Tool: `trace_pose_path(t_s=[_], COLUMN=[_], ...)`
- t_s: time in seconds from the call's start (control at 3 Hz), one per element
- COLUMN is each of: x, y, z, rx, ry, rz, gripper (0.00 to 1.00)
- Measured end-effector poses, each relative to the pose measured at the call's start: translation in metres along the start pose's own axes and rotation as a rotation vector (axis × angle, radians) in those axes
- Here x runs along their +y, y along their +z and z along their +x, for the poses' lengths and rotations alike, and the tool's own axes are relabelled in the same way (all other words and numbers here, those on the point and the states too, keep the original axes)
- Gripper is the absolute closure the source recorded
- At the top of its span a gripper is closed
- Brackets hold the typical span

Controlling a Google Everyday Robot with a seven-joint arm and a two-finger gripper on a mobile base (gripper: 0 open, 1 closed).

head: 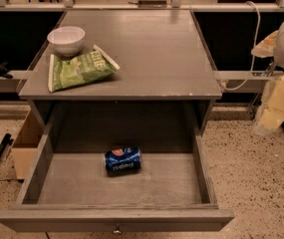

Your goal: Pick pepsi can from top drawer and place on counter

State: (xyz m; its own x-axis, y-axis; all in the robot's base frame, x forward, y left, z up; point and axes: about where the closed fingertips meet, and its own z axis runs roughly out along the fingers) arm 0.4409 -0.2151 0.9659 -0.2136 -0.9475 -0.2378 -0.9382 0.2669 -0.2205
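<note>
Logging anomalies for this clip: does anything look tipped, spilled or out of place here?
Only the pepsi can: it lies on its side in the open top drawer, with its lettering upside down. Nothing is spilled on the counter. The claw hangs at the right edge, beside the counter.
</note>
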Motion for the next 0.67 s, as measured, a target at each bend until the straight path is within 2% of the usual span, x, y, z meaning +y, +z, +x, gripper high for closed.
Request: trace_pose_path(t_s=[0.67], x=[0.021], y=[0.059], z=[-0.016], rx=[-0.141], ry=[-0.005], rz=[-0.152], gripper=[0.00])
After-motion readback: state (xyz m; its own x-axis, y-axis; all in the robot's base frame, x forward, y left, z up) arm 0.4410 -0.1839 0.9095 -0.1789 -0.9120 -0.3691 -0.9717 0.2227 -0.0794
